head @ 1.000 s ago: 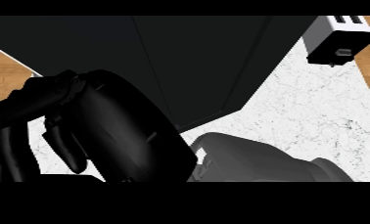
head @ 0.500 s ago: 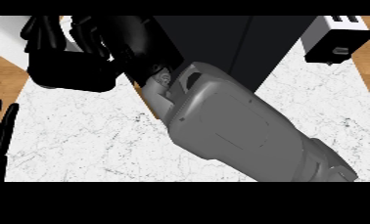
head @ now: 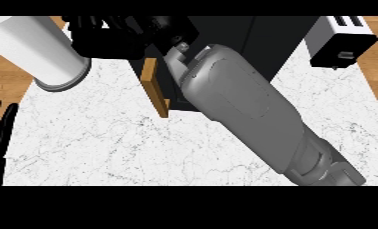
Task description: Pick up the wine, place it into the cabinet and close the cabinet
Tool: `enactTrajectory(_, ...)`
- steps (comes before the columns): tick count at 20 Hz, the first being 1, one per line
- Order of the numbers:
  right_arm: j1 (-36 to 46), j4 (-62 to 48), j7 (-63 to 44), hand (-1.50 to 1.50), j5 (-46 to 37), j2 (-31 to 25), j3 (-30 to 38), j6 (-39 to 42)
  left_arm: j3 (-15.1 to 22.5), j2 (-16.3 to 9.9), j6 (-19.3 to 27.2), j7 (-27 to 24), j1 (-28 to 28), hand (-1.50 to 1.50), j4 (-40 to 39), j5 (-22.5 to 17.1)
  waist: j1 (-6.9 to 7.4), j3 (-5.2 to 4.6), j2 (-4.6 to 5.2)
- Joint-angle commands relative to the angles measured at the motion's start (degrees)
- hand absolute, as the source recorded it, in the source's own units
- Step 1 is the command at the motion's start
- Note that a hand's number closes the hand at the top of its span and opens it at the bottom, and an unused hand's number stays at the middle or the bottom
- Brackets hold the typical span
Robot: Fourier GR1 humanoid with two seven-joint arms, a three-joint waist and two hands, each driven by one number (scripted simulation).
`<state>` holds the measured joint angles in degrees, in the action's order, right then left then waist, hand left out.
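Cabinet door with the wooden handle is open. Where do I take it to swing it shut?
Take the cabinet door at its near free end, coming from its left face. It is dark, with a wooden handle bar at that end, so flat fingers there would probably swing it right. The right robot hand is by its far end.

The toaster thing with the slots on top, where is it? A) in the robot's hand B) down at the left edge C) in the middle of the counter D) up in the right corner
D: the toaster stands at the view's upper right, at the far right end of the marble counter, apart from the robot's black right hand, which is up at the left by the dark cabinet.
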<state>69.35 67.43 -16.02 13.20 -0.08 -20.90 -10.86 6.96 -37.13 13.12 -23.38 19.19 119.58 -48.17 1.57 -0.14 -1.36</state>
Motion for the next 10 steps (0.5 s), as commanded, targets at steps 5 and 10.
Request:
enactTrajectory(5,-0.43,-10.79,7.21,1.50,-3.53,-5.77,3.85,2.26,-0.04,0.95,-1.56,0.21,-0.68,-1.50,-1.69,0.55,-0.10,0.04,2.11)
enactTrajectory(10,-0.08,-12.79,8.66,1.50,-4.57,-5.70,4.10,2.32,-0.94,1.28,-1.10,0.11,-0.96,-1.50,-0.83,1.09,0.50,0.05,2.08)
